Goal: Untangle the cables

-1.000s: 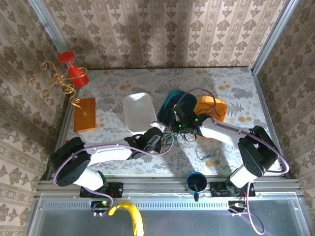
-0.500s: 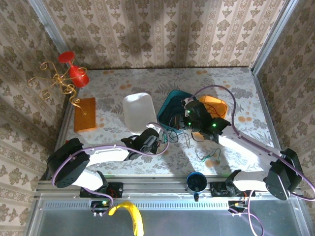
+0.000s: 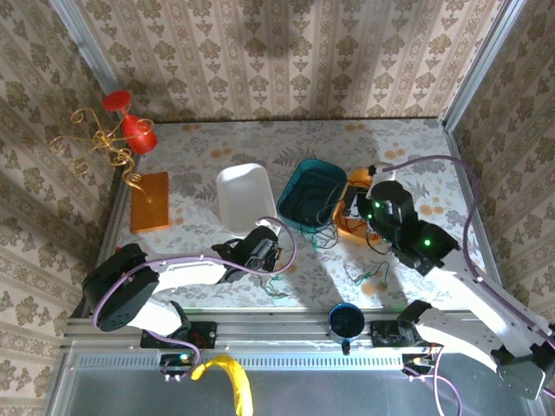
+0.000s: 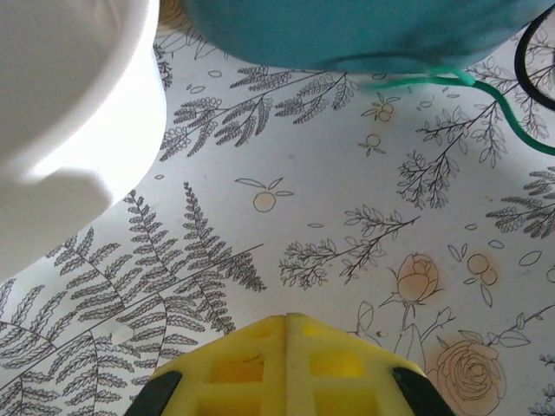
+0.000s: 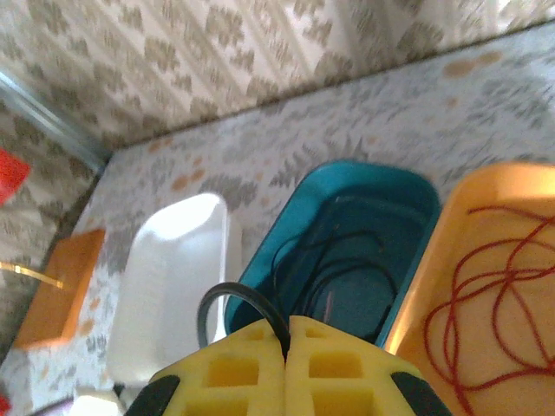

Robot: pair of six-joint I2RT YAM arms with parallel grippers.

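My right gripper [image 5: 286,322] is shut on a loop of black cable [image 5: 227,298] and hangs above the near end of the orange bin [image 3: 384,185]. More black cable [image 5: 340,265] lies coiled in the teal bin [image 3: 296,186], and strands trail over its near rim to the table. A red cable [image 5: 491,296] sits in the orange bin [image 5: 512,195]. My left gripper [image 4: 288,319] is shut with nothing in it, low over the table just before the teal bin [image 4: 347,30]. A green cable [image 4: 490,89] runs past its right. Another green squiggle [image 3: 370,276] lies near the front edge.
A white tray [image 3: 244,196] stands left of the teal bin, close to my left gripper [image 3: 271,249]. An orange block [image 3: 149,200] and a red-and-gold ornament [image 3: 121,139] are at the far left. A dark blue cup [image 3: 346,321] sits on the front rail.
The right arm has swung right and lifted, drawing the black cable from over the teal bin toward the orange bin. The left arm has hardly moved.
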